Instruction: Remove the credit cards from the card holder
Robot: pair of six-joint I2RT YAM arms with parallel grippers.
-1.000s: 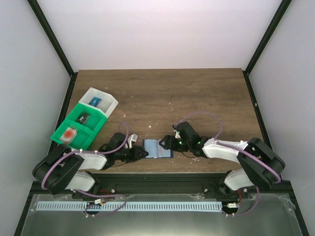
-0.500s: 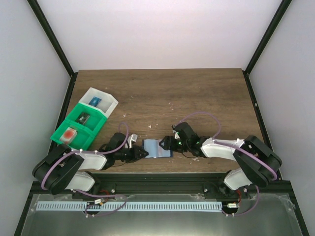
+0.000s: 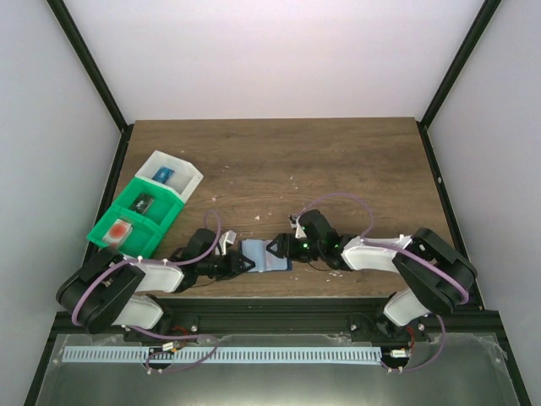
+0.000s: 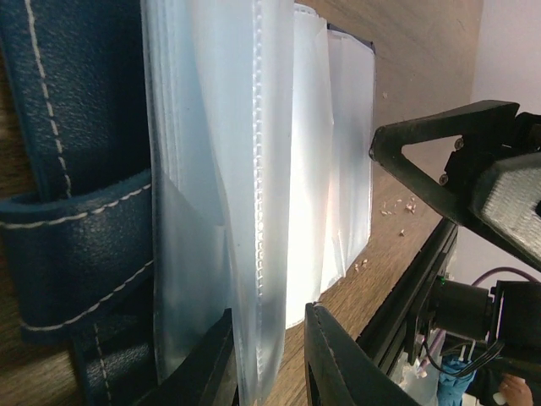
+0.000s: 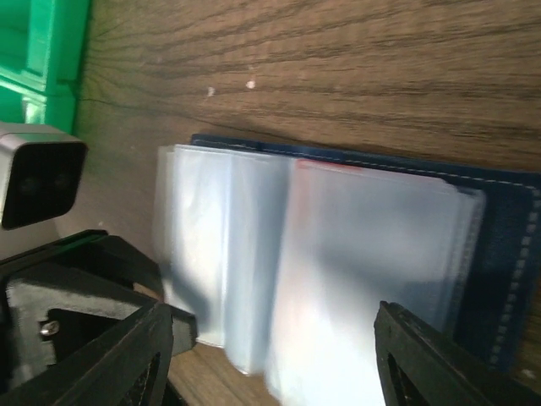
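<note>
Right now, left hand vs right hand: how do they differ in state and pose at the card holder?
Opening: left hand nearly closed; right hand wide open.
Grip: left hand pinches the card holder by the edge of its clear sleeves; right hand holds nothing, hovering over them.
Side: left hand at the holder's left end, right hand at its right.
Shared: both low at the holder, facing each other.

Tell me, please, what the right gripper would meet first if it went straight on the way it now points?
Most likely the clear sleeves of the card holder, which lie between the right gripper's open fingers. Beyond them sits the left gripper, though depth is hard to judge.
</note>
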